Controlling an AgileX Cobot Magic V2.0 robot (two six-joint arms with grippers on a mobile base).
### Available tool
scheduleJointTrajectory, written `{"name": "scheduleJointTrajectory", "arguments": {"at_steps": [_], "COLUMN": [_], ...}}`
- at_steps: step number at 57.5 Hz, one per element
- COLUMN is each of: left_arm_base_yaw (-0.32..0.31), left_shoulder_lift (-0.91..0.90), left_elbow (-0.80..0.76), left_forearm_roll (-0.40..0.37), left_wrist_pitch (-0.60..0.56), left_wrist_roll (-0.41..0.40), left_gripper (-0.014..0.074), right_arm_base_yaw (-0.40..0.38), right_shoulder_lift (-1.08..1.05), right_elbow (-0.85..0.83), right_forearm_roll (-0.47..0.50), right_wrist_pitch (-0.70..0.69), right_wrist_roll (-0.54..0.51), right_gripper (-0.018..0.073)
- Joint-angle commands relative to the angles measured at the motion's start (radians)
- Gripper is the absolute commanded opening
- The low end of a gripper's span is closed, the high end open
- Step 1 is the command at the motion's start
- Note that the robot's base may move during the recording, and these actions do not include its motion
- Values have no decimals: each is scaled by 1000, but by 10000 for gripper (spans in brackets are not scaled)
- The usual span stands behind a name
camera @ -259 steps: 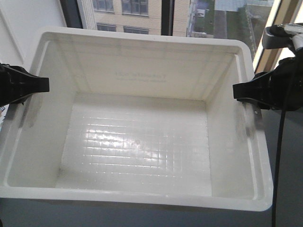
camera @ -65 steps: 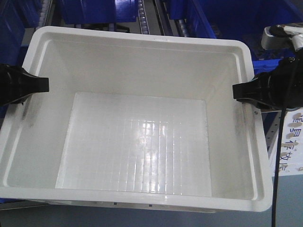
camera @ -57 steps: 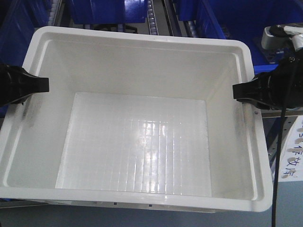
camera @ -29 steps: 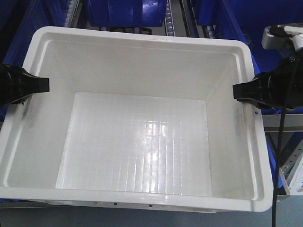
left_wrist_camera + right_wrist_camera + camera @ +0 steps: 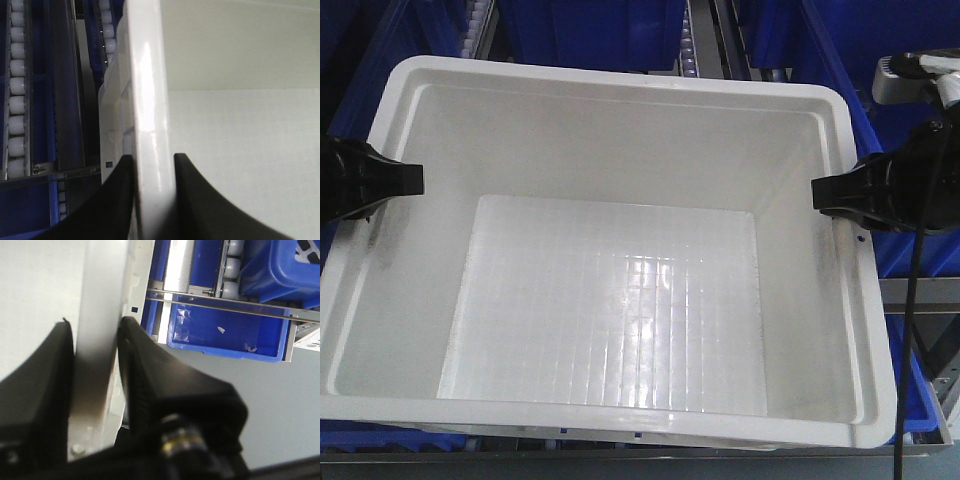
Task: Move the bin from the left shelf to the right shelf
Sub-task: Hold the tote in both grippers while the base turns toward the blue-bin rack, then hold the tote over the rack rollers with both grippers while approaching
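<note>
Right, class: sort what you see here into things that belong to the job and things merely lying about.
Belongs to the job: the white bin, gripped at its side rims by the left claw and right claw; the roller shelf.
Just lying about: the dark blue totes; the black cable.

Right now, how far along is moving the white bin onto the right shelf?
Done: the bin is picked up, the left gripper and right gripper each clamped on a side rim. In hand: it is held over the right shelf, near blue totes. Left: it looks not yet set down, so lower it into a lane and release.
</note>
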State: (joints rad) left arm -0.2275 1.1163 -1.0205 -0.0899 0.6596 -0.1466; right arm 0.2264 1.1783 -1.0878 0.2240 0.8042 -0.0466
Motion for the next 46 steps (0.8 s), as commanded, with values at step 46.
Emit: {"name": "scheduleJointTrajectory", "arguments": {"at_steps": [46], "left_arm_base_yaw": [-2], "left_shoulder_lift": [-38], "left_elbow": [-38], "left_forearm_roll": [6], "left_wrist_pitch": [-134], "left_wrist_roll": [12], "left_gripper": [-6], "right_arm_base_yaw": [-8], "right_shoulder_lift": [-33], "right_elbow": [-42], "right_forearm_roll": [7], "right_wrist_pitch": [-107], "right_wrist_roll": [-22], "right_gripper": [-4]}}
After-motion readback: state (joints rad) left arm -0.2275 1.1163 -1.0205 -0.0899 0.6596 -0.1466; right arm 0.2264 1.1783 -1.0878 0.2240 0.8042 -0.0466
